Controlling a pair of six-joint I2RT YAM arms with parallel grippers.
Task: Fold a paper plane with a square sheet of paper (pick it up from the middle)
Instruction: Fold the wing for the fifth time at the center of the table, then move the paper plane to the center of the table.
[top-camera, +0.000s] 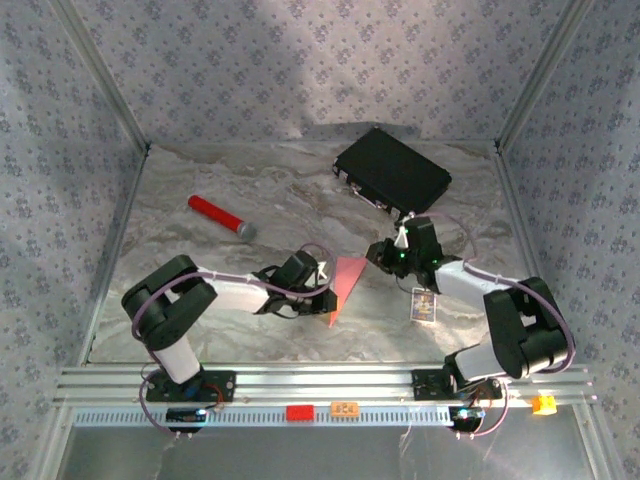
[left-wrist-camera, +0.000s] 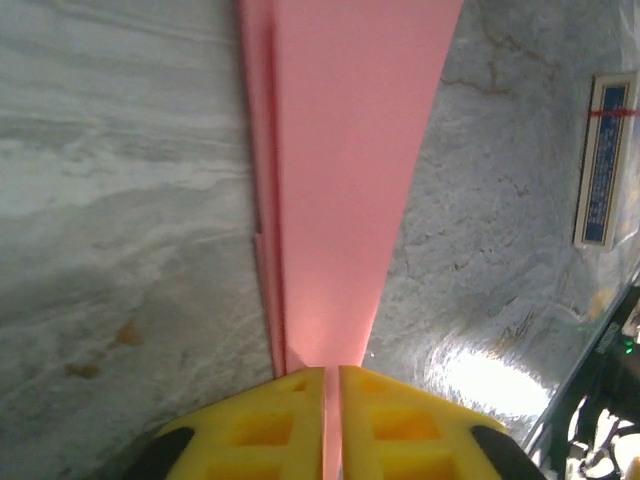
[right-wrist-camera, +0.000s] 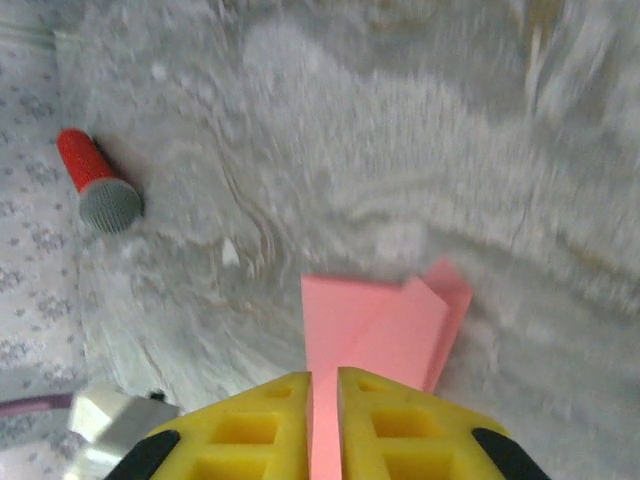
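- Left gripper (left-wrist-camera: 331, 375) is clenched, its yellow pads just over the narrow end of the paper plane (left-wrist-camera: 350, 150).
- Right gripper (right-wrist-camera: 324, 378) clamps the same pink paper from the other side, with folded flaps fanning out ahead of it.
- The plane sits mid-table between both grippers, with a small printed card (top-camera: 424, 304) near its right.
- Farther back, a red cylinder (top-camera: 221, 218) lies left.
- A black case (top-camera: 392, 172) lies at the back, just right of centre.

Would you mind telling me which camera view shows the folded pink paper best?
Left wrist: the pink paper is large and sharp, layered edges visible. Right wrist shows its folded end, slightly blurred; top external shows a small triangle.
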